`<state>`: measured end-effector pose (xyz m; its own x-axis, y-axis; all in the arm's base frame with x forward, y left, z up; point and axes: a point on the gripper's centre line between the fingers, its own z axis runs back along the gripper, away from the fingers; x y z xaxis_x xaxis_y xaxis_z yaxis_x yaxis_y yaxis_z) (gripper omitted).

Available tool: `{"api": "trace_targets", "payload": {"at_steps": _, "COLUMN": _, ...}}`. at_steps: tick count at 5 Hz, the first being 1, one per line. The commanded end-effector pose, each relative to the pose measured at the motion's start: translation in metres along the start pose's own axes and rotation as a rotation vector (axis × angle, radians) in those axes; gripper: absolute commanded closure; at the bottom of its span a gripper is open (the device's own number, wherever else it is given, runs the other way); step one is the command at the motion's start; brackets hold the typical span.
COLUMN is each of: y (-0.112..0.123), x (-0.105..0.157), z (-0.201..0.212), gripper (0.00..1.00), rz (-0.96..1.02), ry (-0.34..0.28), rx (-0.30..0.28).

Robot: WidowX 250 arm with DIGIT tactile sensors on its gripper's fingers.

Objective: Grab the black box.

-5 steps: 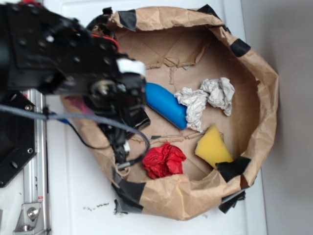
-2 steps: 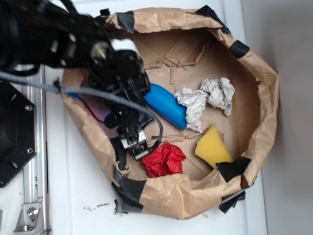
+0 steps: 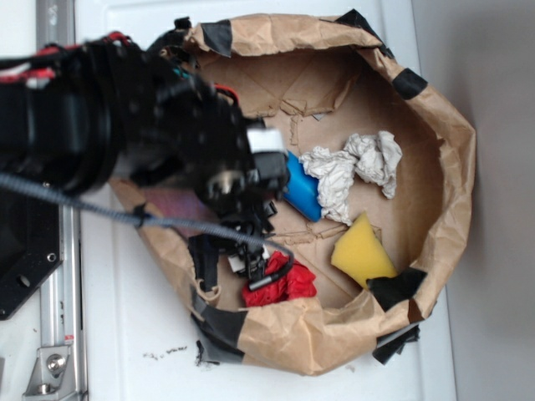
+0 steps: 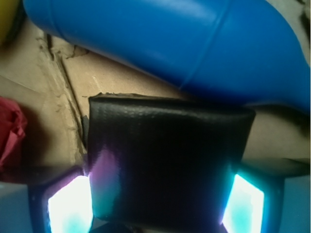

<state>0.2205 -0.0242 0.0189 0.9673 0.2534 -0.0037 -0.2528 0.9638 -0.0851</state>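
Black box (image 4: 167,165) between gripper (image 4: 155,204) fingers — blue bottle (image 4: 165,41) just behind, red paper ball (image 4: 10,136) beside

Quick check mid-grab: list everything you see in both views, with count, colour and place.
black box: one, black, between the fingers in the wrist view; hidden under the arm in the exterior view
blue bottle: one, blue, mid-bag, just beyond the box
red paper ball: one, red, near bag's lower wall
yellow sponge: one, yellow, lower right
white crumpled paper: two, white, right of the bottle
paper bag: one, brown with black tape patches, holds all the above
black metal plate: one, far left
gripper: one; fingers flank the box, contact unclear
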Motion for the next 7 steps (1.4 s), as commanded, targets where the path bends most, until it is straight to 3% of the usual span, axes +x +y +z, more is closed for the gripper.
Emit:
{"api": "trace_targets", "payload": {"at_steps": 1, "y": 0.003, "x": -0.013, "z": 0.020, "gripper": 1.00, "rz": -0.015, "ry": -0.066, "rx": 0.047}}
{"api": "trace_targets", "payload": {"at_steps": 3, "y": 0.020, "x": -0.003, "z": 0.084, "gripper": 1.00, "rz": -0.041, "ry": -0.137, "rx": 0.111}}
{"api": "trace_targets", "payload": {"at_steps": 4, "y": 0.028, "x": 0.018, "z": 0.135, "gripper": 1.00, "rz": -0.099, "ry": -0.172, "rx": 0.046}}
{"api": "trace_targets", "payload": {"at_steps": 5, "y": 0.021, "x": 0.028, "z": 0.156, "gripper": 1.00, "rz": -0.127, "ry": -0.116, "rx": 0.093}}
{"api": "trace_targets", "payload": {"at_steps": 7, "y": 0.008, "x": 0.037, "z": 0.154, "gripper": 1.00, "rz": -0.162, "ry": -0.061, "rx": 0.121}}
